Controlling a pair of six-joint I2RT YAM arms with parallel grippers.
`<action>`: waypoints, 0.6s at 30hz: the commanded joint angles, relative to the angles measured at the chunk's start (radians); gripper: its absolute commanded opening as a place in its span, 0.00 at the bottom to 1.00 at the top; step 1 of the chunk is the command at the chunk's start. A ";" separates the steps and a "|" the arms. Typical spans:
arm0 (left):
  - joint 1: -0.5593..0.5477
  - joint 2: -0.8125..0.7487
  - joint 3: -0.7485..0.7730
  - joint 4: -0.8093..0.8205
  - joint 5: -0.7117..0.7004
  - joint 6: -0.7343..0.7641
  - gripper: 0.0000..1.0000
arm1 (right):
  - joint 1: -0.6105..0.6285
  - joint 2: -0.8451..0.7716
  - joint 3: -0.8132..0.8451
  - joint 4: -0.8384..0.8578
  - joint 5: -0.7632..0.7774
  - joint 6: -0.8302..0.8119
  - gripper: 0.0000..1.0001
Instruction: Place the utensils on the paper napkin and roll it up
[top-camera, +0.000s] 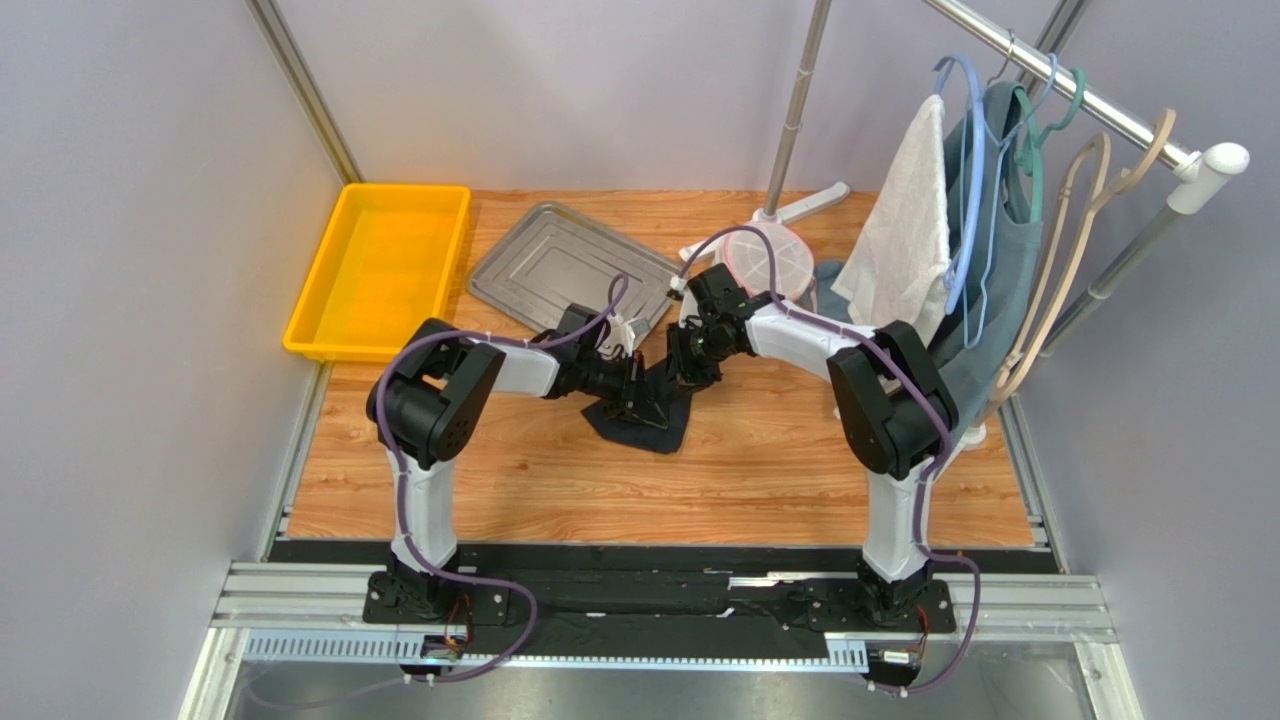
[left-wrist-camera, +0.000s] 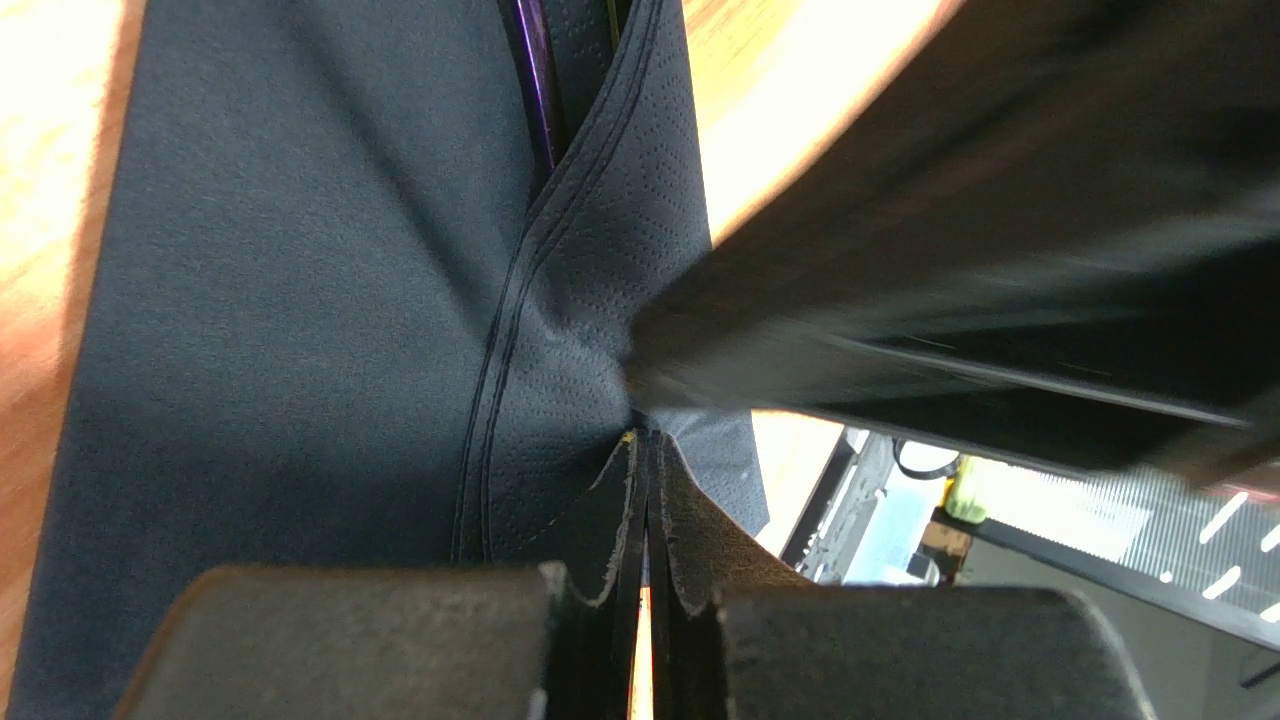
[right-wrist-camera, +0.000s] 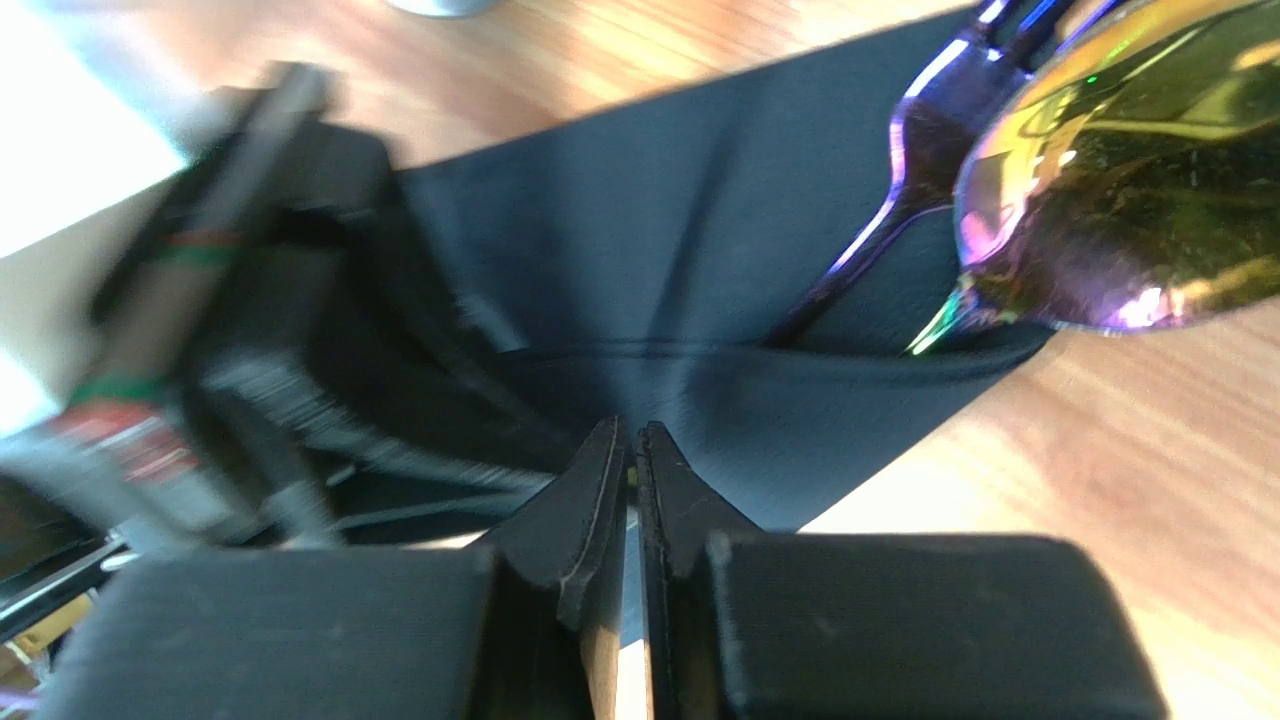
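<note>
The black paper napkin (top-camera: 639, 425) lies partly folded on the wooden table, with both arms meeting over it. One flap is folded over the utensils. The purple fork (right-wrist-camera: 914, 168) and the spoon's gold bowl (right-wrist-camera: 1145, 177) stick out of the fold side by side; a strip of the fork's handle (left-wrist-camera: 529, 68) shows under the flap. My left gripper (left-wrist-camera: 646, 450) is shut, its tips against the folded flap (left-wrist-camera: 579, 300). My right gripper (right-wrist-camera: 634, 443) is shut to a thin slit, its tips at the napkin's folded edge (right-wrist-camera: 721, 375). I see nothing between either pair of fingers.
A yellow bin (top-camera: 383, 263) and a grey metal tray (top-camera: 564, 270) stand behind the left arm. At the back right are a white stand base (top-camera: 781, 255) and a clothes rail with a white towel (top-camera: 902, 240) and hangers. The two wrists nearly touch.
</note>
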 joint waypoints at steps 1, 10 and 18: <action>-0.004 0.036 -0.001 -0.041 -0.127 0.042 0.04 | 0.015 0.055 -0.004 0.012 0.056 -0.037 0.08; -0.004 -0.162 -0.026 -0.030 -0.107 0.074 0.23 | 0.020 0.097 -0.048 0.025 0.076 -0.118 0.02; -0.004 -0.172 -0.023 -0.073 -0.133 0.105 0.23 | 0.019 0.080 -0.070 0.037 0.045 -0.132 0.01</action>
